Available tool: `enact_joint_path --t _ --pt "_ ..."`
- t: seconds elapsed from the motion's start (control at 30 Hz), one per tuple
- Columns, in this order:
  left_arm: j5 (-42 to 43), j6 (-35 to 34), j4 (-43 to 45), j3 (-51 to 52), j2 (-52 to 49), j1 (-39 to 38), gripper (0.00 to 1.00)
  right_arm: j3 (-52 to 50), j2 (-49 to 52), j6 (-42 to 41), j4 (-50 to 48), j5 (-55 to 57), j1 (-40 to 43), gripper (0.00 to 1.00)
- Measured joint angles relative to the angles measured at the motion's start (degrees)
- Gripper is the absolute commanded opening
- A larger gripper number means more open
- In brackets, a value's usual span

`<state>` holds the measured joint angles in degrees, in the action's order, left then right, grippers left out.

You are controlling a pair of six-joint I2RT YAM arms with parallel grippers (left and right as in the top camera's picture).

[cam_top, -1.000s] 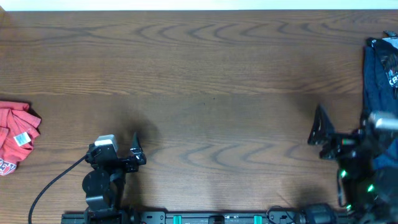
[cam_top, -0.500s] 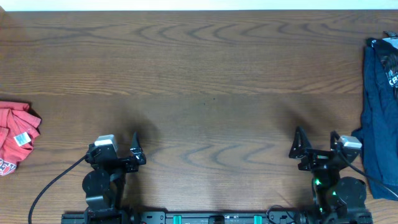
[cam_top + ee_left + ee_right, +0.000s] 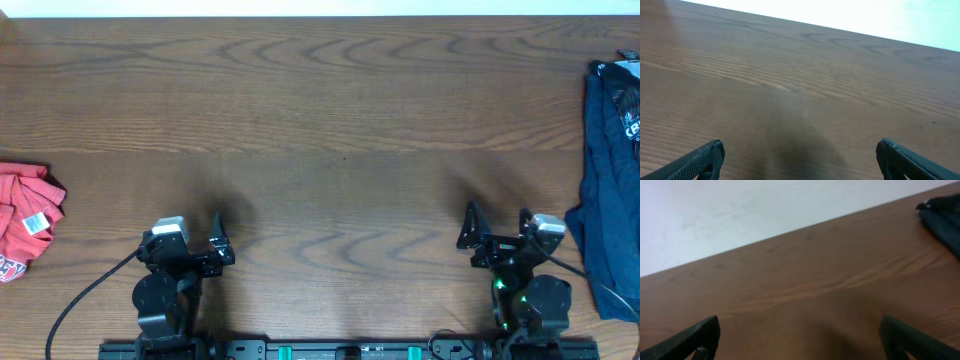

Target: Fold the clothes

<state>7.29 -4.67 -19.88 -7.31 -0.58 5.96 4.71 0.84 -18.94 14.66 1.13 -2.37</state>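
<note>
The coral-red T-shirt (image 3: 24, 220) lies bunched at the table's far left edge, its white label showing. The navy printed shirt (image 3: 610, 170) lies spread at the far right edge; it also shows in the right wrist view (image 3: 941, 211). The small black garment lies on the navy shirt. My left gripper (image 3: 192, 238) rests near the front edge, right of the red T-shirt, open and empty (image 3: 800, 152). My right gripper (image 3: 497, 232) rests near the front edge, left of the navy shirt, open and empty (image 3: 800, 327).
The brown wooden table (image 3: 330, 130) spreads between the garments. A black cable (image 3: 80, 300) runs from the left arm toward the front left. The arm bases sit on a rail at the front edge (image 3: 340, 350).
My right arm has swung left, away from the navy shirt, and settled near the front edge. The left arm and the garments have not moved.
</note>
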Motion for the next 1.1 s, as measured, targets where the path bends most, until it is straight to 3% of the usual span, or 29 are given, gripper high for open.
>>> enact_joint_path --t 1.1 --pt "0.0 0.0 0.0 0.0 0.0 0.0 0.98 -0.2 -0.11 0.02 -0.48 -0.35 3.1 0.99"
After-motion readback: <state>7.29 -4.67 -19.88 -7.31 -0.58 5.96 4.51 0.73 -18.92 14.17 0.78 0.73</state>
